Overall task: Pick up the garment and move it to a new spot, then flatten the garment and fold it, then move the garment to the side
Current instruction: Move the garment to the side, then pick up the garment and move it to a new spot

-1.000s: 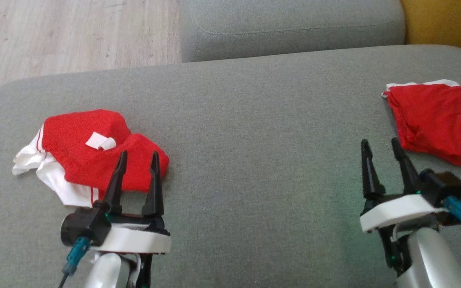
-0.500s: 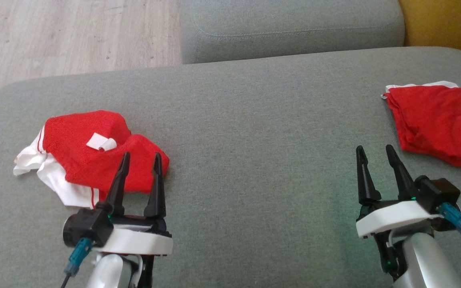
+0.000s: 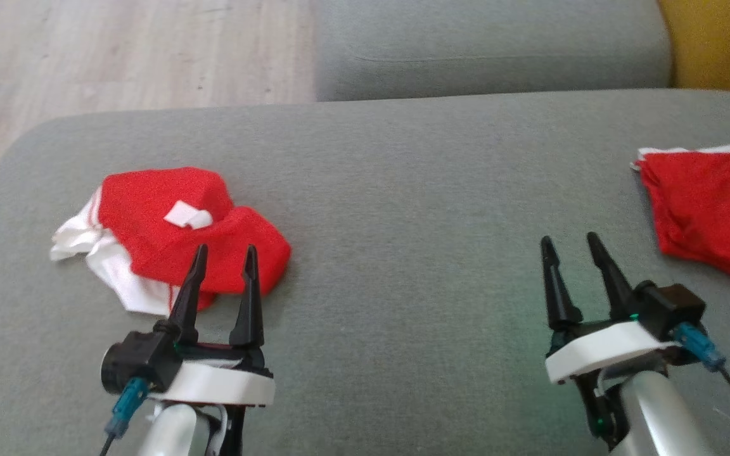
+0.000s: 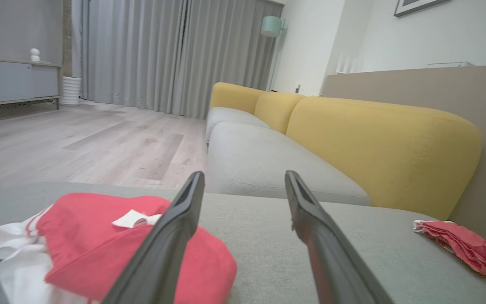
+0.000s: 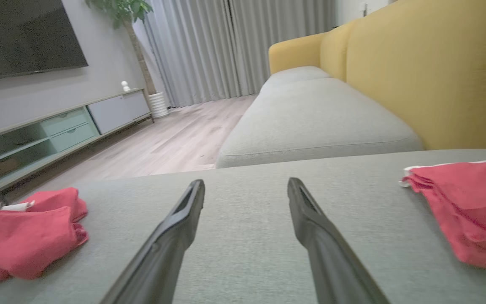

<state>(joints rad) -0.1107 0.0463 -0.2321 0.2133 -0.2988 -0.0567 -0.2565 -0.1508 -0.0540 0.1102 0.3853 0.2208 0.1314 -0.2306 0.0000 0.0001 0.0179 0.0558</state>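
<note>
- Since a second ago the head camera has swung, so the whole picture slides right. Beyond that, my right pincer (image 3: 568,238) has drawn back left and nearer, away from the folded red garment (image 3: 713,209) at the far right of the grey sofa cushion (image 3: 416,190).
- Both pincers stand with fingers apart and hold nothing. My left pincer (image 3: 225,249) hangs at the near edge of the crumpled red-and-white garment (image 3: 149,209), which lies bunched on the left of the cushion.
- I judge the folded piece finished and the crumpled one my job now: pick it up and carry it to open cushion in the middle.
- To do it well, I should come down over a raised red fold near its near-right edge, not the flat white trim, so the fingers close on cloth and not on the cushion.
- The white tag (image 3: 187,215) sits on top; I should avoid pinching that alone.
- I should lift high enough that the trailing white part clears the cushion, and keep well apart from the folded piece.
</note>
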